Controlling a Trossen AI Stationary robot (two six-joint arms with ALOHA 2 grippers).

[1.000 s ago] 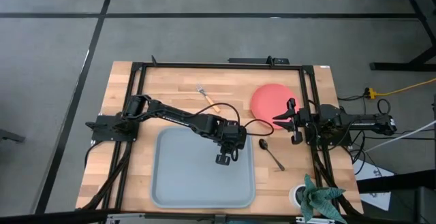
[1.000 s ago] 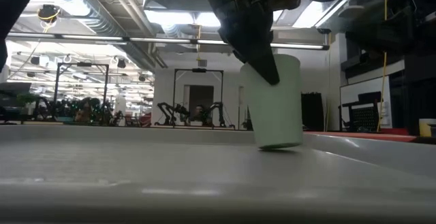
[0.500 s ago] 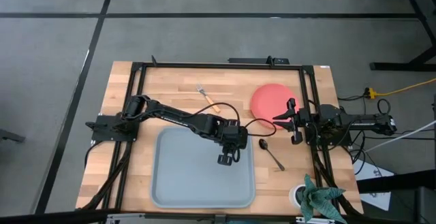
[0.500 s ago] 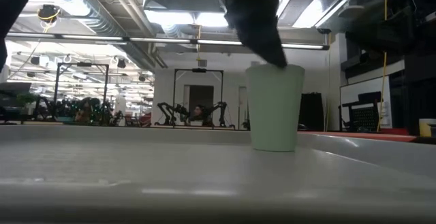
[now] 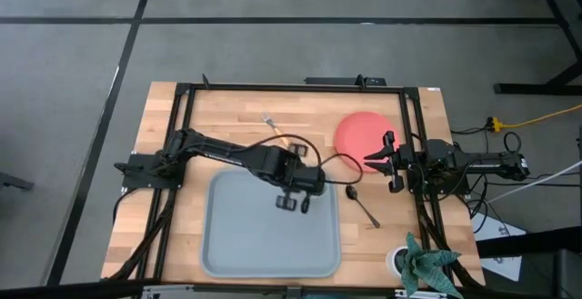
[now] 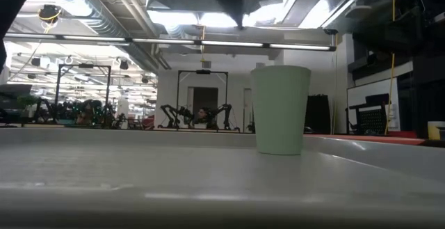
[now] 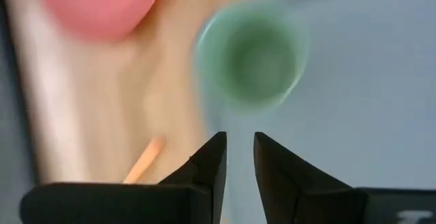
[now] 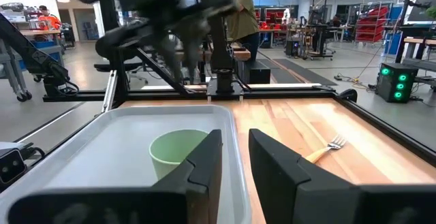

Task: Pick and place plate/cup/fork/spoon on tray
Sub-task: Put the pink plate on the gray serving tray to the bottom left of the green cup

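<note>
The left gripper (image 5: 293,203) hangs over the far right part of the tray (image 5: 236,244) with its fingers (image 7: 212,163) a narrow gap apart and holding nothing; the cup (image 6: 280,109) stands upright and free on the tray near its right rim, the left wrist view looking down into its mouth (image 7: 253,57) though blurred; from above the cup is hidden under the left arm, and only the low and wrist views show it; the right gripper (image 5: 392,165) waits at the table's right edge just beside the plate (image 5: 361,134), its fingers (image 8: 203,163) slightly parted and empty; the fork (image 5: 276,131) lies on bare wood beyond the tray, and the spoon (image 5: 362,204) on wood right of the tray, neither visible in the low view.
</note>
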